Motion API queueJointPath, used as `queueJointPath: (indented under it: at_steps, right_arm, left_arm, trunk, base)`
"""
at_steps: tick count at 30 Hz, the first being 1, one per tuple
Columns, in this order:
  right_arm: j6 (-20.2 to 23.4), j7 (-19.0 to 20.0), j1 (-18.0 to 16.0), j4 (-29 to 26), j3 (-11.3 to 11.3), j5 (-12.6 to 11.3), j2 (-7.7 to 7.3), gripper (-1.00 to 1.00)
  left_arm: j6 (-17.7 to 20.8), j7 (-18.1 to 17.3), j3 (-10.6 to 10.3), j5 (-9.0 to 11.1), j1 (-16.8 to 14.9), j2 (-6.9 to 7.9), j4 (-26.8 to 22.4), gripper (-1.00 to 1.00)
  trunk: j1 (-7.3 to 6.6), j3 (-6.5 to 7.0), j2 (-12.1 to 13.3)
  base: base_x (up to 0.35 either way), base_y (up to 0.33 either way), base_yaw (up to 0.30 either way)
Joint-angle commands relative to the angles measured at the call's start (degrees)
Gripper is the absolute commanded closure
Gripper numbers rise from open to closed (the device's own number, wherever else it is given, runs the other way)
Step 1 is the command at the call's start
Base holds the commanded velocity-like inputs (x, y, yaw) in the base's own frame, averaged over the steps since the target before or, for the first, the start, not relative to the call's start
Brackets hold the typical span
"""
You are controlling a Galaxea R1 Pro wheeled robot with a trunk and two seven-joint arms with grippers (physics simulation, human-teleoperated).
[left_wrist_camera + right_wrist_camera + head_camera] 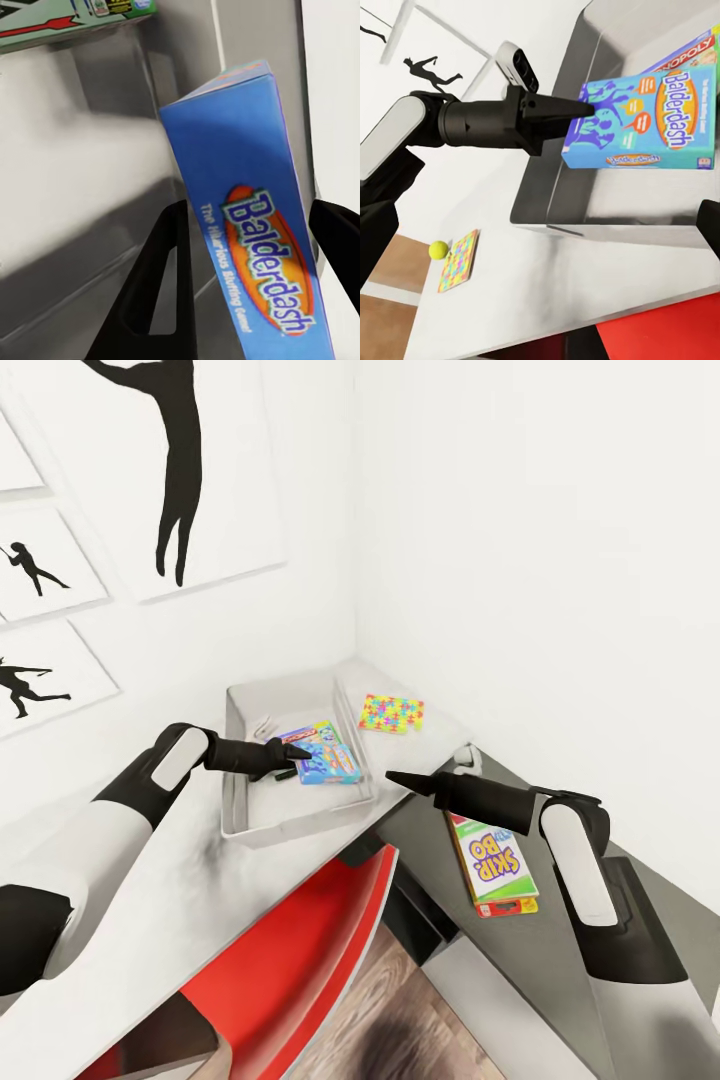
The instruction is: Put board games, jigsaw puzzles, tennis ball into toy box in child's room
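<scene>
The light grey toy box (245, 800) stands on the pale table (190, 900) in the corner. My left gripper (287, 763) reaches into it, shut on the blue "Balderdash" board game (335, 762) (255, 225) (641, 124), which fills the gap between the fingers (161, 277). That box is held clear of a Monopoly board game (303, 736) (682, 54) lying in the bin. A jigsaw puzzle (392, 712) lies on the table past the bin. The tennis ball (439, 248) sits beside a jigsaw puzzle (459, 259). My right gripper (392, 778) hovers open at the table's edge, holding nothing.
A white-green SKIP-BO box (493, 860) lies on the lower dark grey cabinet (580, 980) under my right forearm. A red chair (300, 950) is tucked at the table's front edge. White walls with black silhouette pictures (175, 470) close the corner.
</scene>
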Motion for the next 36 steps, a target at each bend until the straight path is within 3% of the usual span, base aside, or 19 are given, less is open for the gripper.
queueJointPath:
  at_steps: [1, 36]
  right_arm:
    - [0.1, 0.52, -0.05, -0.02, 0.0, 0.51, -0.02, -1.0]
    - [0.1, 0.52, -0.03, -0.04, 0.08, 0.49, 0.05, -1.0]
  left_arm:
    - [-0.03, -0.6, -0.2, -0.45, -0.04, 0.08, 0.01, 1.0]
    - [-0.12, -0.6, -0.21, -0.59, 0.48, 0.72, 0.01, 1.0]
  trunk:
    - [0.03, -0.09, -0.1]
    - [0.03, -0.09, -0.1]
  base:
    - [0.0, 0.0, -0.01]
    - [0.0, 0.0, -0.001]
